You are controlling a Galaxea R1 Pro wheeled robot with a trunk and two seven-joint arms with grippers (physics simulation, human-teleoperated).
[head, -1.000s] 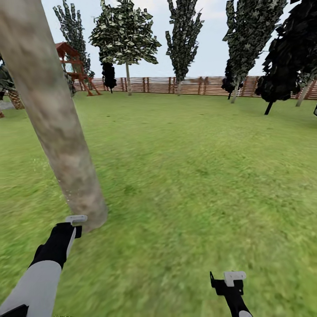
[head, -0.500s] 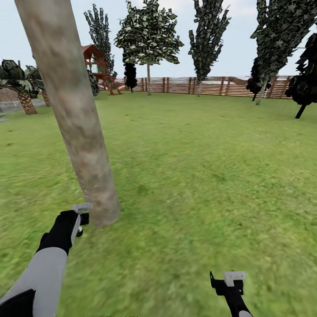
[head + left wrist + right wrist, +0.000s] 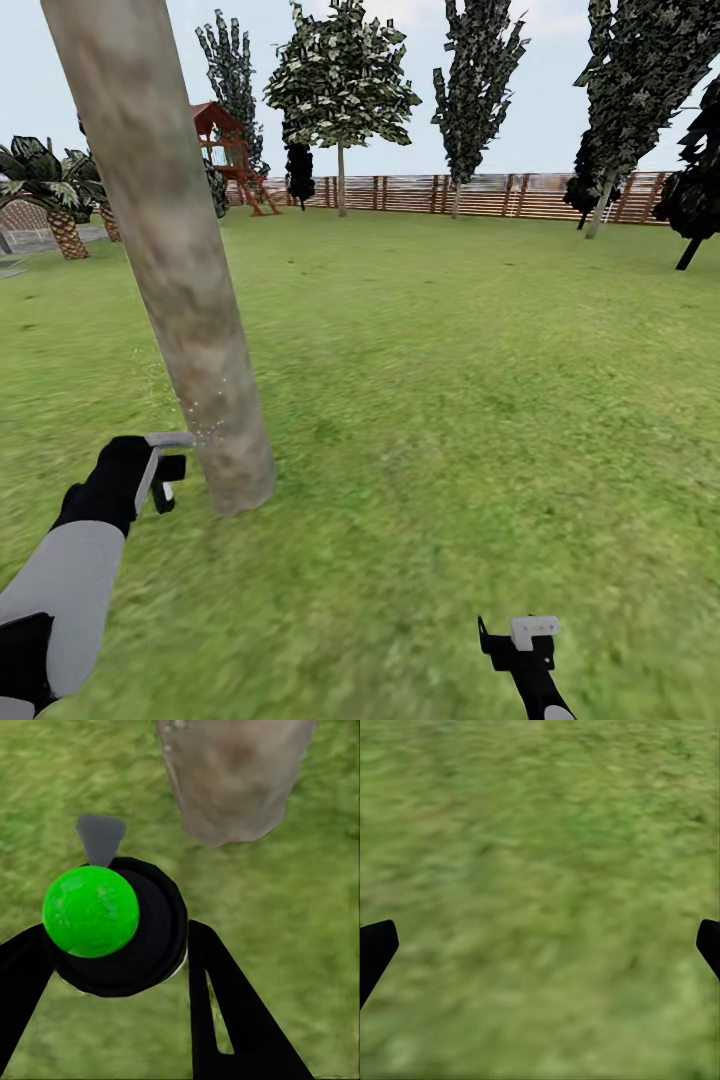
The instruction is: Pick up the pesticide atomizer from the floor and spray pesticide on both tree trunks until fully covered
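A thick, mottled grey-tan tree trunk [image 3: 180, 280] rises from the grass at the left. My left gripper [image 3: 168, 465] hovers just left of its base, shut on the pesticide atomizer [image 3: 170, 480]. In the left wrist view the atomizer [image 3: 112, 922] is a round black body with a bright green spot. It sits between my black fingers [image 3: 217, 1005], its grey nozzle facing the trunk [image 3: 232, 780]. Tiny white pesticide specks [image 3: 195, 415] dot the lower bark. My right gripper [image 3: 530, 632] hangs low over the lawn, open and holding nothing, its gripper [image 3: 540, 945] above bare grass.
Green lawn spreads ahead to a reddish-brown slat fence [image 3: 480, 195]. Several leafy trees [image 3: 340, 80] stand along the fence. A black conifer [image 3: 700, 190] is at the right. At the far left stand a red playset [image 3: 225, 150] and a scaly palm [image 3: 55, 200].
The camera panned, so the trunk now shows further right in the view. My left gripper rose with the atomizer, staying beside the trunk's base. The right arm kept still.
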